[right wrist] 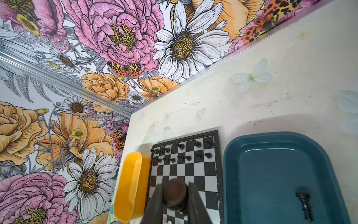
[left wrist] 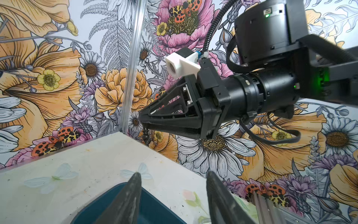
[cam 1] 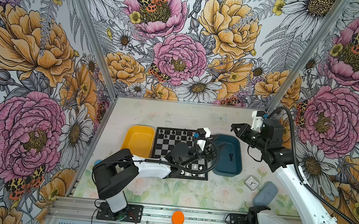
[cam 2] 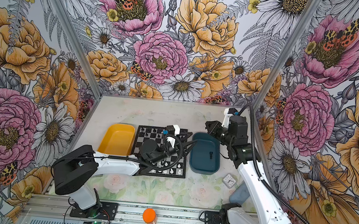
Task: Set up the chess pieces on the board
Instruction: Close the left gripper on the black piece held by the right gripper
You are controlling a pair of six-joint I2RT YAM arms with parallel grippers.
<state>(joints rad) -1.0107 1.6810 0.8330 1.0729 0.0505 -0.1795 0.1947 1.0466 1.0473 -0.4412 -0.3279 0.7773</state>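
holding a black chess piece (left wrist: 146,134) aloft in the right end effector (cam 1: 235,128), near the far end of the dark blue tray (cam 1: 226,172).
the piece hangs head-down from the pinched tips. the left end effector (left wrist: 174,173) hovers over the tray, jaws apart and empty. another black piece (right wrist: 305,203) lies on its side in the tray; more black pieces (right wrist: 182,153) stand on the two far rows of the board (right wrist: 193,170).

Both top views look down from high over the whole counter (cam 1: 173,114) — wrist views sit close, both catching the blue tray (right wrist: 271,174).
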